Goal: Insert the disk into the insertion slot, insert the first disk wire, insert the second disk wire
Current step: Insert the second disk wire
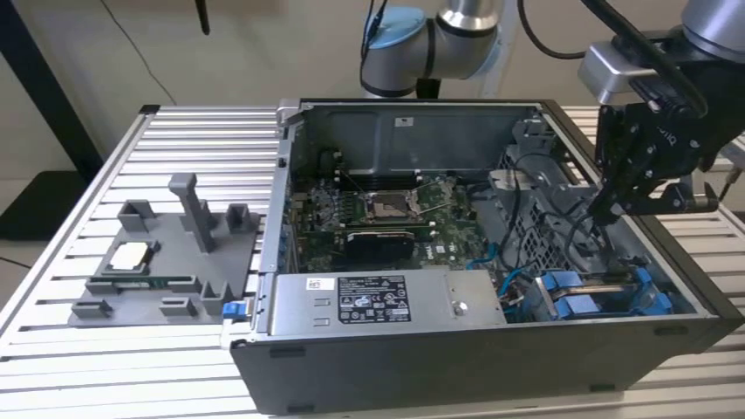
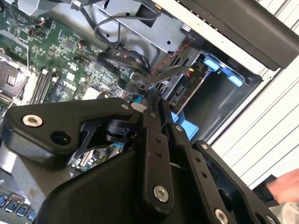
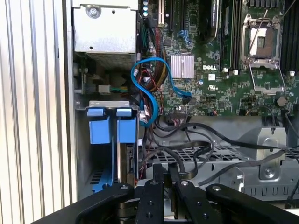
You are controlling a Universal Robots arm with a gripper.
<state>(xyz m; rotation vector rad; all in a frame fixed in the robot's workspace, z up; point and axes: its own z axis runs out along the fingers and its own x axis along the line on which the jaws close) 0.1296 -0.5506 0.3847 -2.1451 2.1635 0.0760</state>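
i hold the gripper (image 1: 608, 206) with jaws closed, a black cable pinched, above the insertion slot (image 1: 605, 292); i'd keep clear of the other black cables (image 3: 205, 144).

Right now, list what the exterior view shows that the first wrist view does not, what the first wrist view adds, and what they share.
Exterior view's extras: the grey fixture tray on the slatted table at the exterior view's left, the robot arm's joints above the case, and the power supply's white sticker.
First wrist view's extras: the finned silver heat sink on the board.
Shared: the gripper lowered inside the open computer case, the insertion slot with its blue rails, and the processor socket.
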